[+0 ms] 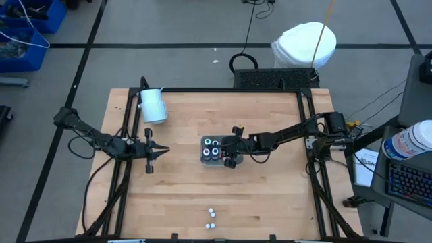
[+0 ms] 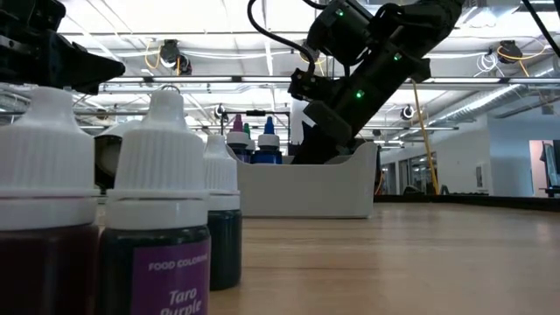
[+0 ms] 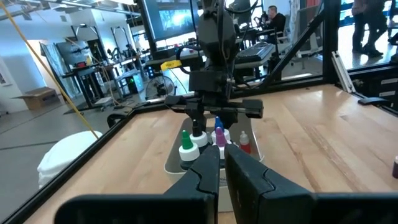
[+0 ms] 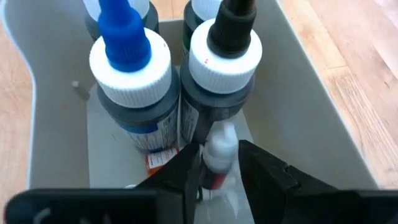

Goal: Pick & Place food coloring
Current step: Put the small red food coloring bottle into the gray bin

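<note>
1. the right pincer [image 4: 219, 163] sits down inside the pale grey tray [image 4: 298, 93], its fingers partly open around a small red bottle [image 4: 219, 154] with a white cap, which stands on the tray floor or just above it; i cannot tell which.
2. right beside that bottle, still in the tray, stand larger bottles: one with a blue tip [image 4: 127, 59] and one with a black tip [image 4: 225, 46], and two more behind them. in the high view the same pincer [image 1: 231, 154] is at the 3 o'clock edge of the tray [image 1: 204, 160], where four dark round tops show.
3. judged from this, the tray already carries most of the set, and the red bottle is either being set in or about to be lifted out; the pictures alone do not say which.
4. outward, four small white bottles [image 1: 211, 218] wait in a loose group at 6 o'clock from the tray, near the bench [image 1: 270, 196] edge; the low view shows some of them close up, one labelled taro purple [image 2: 166, 219]. these look like the work left.
5. the left pincer [image 1: 160, 150] idles at 9 o'clock of the tray, well apart, fingers drawn together and holding nothing.
6. a white cylinder [image 1: 153, 104] lies at 11 o'clock, not part of the job.
</note>
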You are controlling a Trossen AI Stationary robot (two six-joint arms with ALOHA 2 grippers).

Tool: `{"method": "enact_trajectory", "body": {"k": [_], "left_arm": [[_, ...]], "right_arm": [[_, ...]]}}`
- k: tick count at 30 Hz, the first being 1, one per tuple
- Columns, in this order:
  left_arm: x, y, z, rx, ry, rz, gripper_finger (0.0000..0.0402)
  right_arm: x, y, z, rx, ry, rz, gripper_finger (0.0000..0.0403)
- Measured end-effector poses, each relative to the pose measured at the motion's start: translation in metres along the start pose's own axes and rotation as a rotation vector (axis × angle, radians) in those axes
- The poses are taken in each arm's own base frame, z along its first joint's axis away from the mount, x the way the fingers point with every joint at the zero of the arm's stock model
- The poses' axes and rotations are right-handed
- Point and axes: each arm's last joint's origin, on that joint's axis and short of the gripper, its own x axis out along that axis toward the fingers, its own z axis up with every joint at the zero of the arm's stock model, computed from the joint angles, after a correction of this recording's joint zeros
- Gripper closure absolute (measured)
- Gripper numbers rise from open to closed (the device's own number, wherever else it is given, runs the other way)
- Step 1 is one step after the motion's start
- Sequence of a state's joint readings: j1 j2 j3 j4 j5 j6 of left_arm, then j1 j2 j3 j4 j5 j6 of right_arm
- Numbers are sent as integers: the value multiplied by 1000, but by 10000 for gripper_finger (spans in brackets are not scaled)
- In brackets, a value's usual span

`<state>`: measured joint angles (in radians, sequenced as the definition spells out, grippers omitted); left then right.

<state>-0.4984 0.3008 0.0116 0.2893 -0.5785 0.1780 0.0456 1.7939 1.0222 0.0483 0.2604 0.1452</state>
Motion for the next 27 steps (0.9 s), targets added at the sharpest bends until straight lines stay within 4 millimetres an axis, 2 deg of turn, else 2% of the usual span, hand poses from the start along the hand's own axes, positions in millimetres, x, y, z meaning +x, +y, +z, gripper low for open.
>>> {"method": "enact_trajectory", "body": {"k": [5, 10, 13, 16, 21, 24, 27], "left_arm": [[0, 0, 0, -4, 0, 0, 371], [0, 0, 0, -7, 0, 0, 371], [0, 0, 0, -7, 0, 0, 371], [0, 0, 0, -6, 1, 0, 371], [0, 0, 0, -25, 4, -1, 371], [0, -1, -2, -115, 21, -12, 371], [0, -1, -3, -110, 27, -11, 371]], "right_arm": [[0, 0, 0, 0, 0, 0, 283], [-1, 0, 1, -4, -5, 0, 286], [-10, -2, 8, -8, -37, 4, 292], [-31, -6, 19, -26, -83, 8, 300], [-84, -3, 33, -135, -184, 46, 328], [-113, 1, 22, -224, -276, 84, 359], [-134, -2, -1, -244, -393, 106, 392]]}}
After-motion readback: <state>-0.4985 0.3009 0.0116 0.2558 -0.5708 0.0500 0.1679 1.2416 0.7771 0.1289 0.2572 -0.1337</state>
